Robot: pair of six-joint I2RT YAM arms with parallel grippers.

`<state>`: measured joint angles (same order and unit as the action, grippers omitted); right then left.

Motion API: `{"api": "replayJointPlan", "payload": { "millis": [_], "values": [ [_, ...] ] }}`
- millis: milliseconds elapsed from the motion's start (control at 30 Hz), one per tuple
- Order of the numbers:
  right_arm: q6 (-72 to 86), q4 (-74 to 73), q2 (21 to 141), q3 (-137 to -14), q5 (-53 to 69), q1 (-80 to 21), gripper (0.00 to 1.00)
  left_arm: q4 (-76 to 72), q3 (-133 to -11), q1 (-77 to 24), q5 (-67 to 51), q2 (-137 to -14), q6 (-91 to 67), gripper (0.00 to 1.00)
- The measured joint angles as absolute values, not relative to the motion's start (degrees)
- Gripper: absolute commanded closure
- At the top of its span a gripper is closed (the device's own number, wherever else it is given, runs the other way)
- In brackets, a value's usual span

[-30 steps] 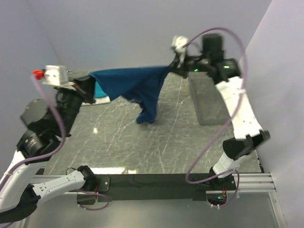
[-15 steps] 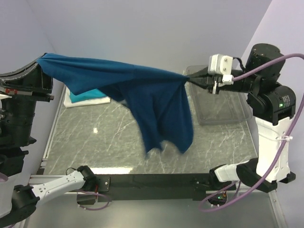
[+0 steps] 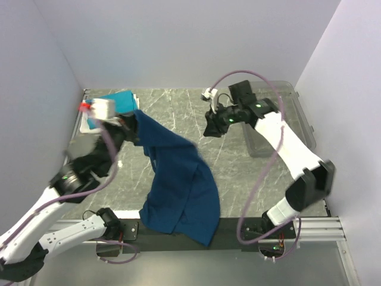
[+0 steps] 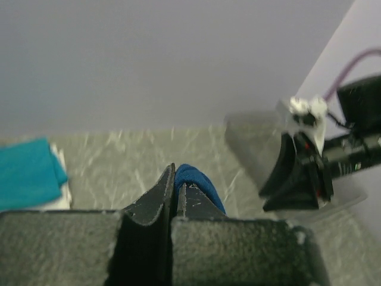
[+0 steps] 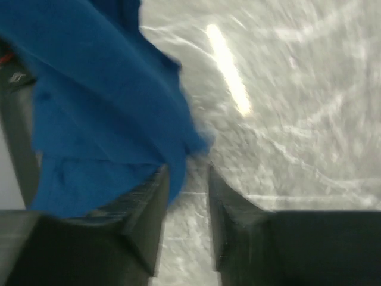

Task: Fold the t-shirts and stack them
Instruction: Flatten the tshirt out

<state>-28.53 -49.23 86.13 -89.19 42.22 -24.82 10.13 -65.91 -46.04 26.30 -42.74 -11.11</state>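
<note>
Top external view: the left gripper (image 3: 132,123), at the far left of the table (image 3: 178,110), is clamped on one edge of the navy blue t-shirt (image 3: 178,190). The shirt trails in loose folds toward the near side, its lower part crossing the near table edge and the black base rail (image 3: 238,226). The right gripper (image 3: 209,126) stands to the right of the cloth and apart from it, jaws parted and empty. In the left wrist view both fingers pinch a small blue fold. A folded teal t-shirt (image 3: 114,100) lies on a white t-shirt (image 4: 59,195) in the far left corner. The clear plastic bin (image 3: 300,116) sits at the far right.
</note>
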Motion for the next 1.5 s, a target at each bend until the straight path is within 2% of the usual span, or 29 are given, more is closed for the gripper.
{"api": "replayJointPlan", "payload": {
  "millis": [33,67,200,300,367,467,567,667,833,1067,1267,1500],
  "values": [
    [-26.2,-47.8,88.4,-89.0,39.9,-24.8,0.49,10.7,-64.1,-46.0,27.2,-43.2,-12.0,1.00],
    [-24.1,-46.4,90.2,-88.8,37.8,-24.9,0.47,11.1,-62.5,-46.0,28.1,-44.0,-13.0,1.00],
    [-21.0,-43.3,92.5,-88.1,35.3,-25.6,0.45,13.7,-59.6,-45.3,33.5,-47.9,-16.7,1.00],
    [-26.0,-45.1,91.5,-87.3,40.5,-29.4,0.46,15.7,-59.6,-42.5,37.1,-49.9,-19.9,1.00],
    [-30.7,-46.3,89.8,-84.4,43.2,-34.6,0.46,16.4,-59.7,-39.4,37.4,-50.5,-22.0,1.00],
    [-34.9,-46.3,86.1,-76.1,42.0,-47.9,0.45,18.0,-59.9,-33.4,37.2,-51.6,-25.0,1.00],
    [-35.5,-45.4,85.6,-70.2,38.2,-60.1,0.44,19.3,-60.4,-28.5,36.2,-53.3,-27.6,1.00],
    [-35.2,-43.7,86.9,-68.3,33.0,-66.5,0.42,20.5,-60.4,-24.8,33.7,-54.7,-29.6,1.00],
    [-33.3,-39.2,95.7,-74.3,25.2,-73.1,0.41,21.4,-60.4,-19.7,28.9,-55.0,-31.5,1.00],
    [-29.0,-34.5,111.0,-85.3,20.4,-79.1,0.40,22.0,-60.2,-15.6,24.1,-54.8,-32.2,1.00],
    [-25.9,-33.8,115.4,-86.3,17.4,-81.7,0.40,22.1,-57.6,-14.0,21.8,-52.5,-32.2,1.00],
    [-22.5,-34.0,121.6,-93.5,15.7,-82.2,0.42,22.2,-56.6,-13.1,20.6,-51.1,-31.6,1.00]
  ]
}}
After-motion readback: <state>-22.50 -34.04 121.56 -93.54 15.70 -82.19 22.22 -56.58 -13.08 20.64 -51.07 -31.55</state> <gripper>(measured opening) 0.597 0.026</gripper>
